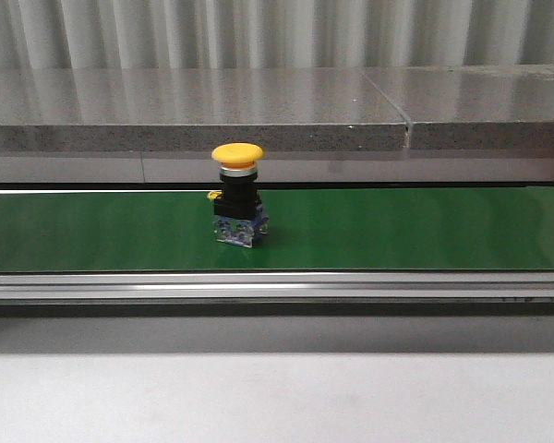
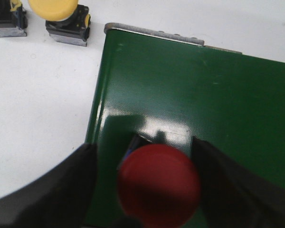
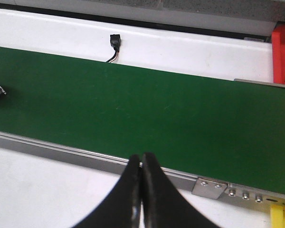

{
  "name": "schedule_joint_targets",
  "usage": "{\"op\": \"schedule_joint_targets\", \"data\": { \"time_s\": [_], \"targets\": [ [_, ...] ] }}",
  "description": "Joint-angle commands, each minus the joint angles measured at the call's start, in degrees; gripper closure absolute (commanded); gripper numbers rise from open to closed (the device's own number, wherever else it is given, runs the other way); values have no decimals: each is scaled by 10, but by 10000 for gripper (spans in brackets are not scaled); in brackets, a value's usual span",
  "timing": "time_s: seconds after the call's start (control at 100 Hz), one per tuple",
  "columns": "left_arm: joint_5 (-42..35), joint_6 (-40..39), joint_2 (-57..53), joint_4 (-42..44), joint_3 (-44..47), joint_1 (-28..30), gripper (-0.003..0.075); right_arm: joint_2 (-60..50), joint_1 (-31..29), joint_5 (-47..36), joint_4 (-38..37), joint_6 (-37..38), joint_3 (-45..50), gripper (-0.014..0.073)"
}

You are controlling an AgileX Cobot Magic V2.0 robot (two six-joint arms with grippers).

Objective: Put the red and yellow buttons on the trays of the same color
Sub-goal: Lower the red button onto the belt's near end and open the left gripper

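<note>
Corrugated wall and a grey ledge back the green belt [image 1: 397,231], the landmark. On it, left of centre, a yellow button [image 1: 237,198] stands upright. At the belt's end the left hand [image 2: 159,183] straddles a red button [image 2: 159,185], fingers spread around it, probably setting it down or about to grip. The right hand [image 3: 142,190], fingers pressed together and empty, hovers by the near rail.

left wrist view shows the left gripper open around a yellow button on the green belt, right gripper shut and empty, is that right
Not quite: the button between the left gripper fingers is red, not yellow, as the left wrist view shows. The yellow ones there sit off the green belt on the white surface. The rest holds: the fingers stand apart on either side of it, and the right gripper is shut and empty.
</note>
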Motion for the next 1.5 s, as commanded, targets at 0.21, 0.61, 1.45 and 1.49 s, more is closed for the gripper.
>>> {"op": "schedule_joint_targets", "data": {
  "time_s": [0.21,0.61,1.45,1.49],
  "targets": [
    [-10,7,-39,-8,-19,-18,48,-1,1,-28,18,-5,-14,652],
    [-45,17,-214,-4,-5,-63,49,-1,1,-28,18,-5,-14,652],
    [-115,17,-577,-14,289,-63,617,-1,1,-30,18,-5,-14,652],
    [-115,17,-578,-14,290,-63,696,-1,1,-35,18,-5,-14,652]
  ]
}}
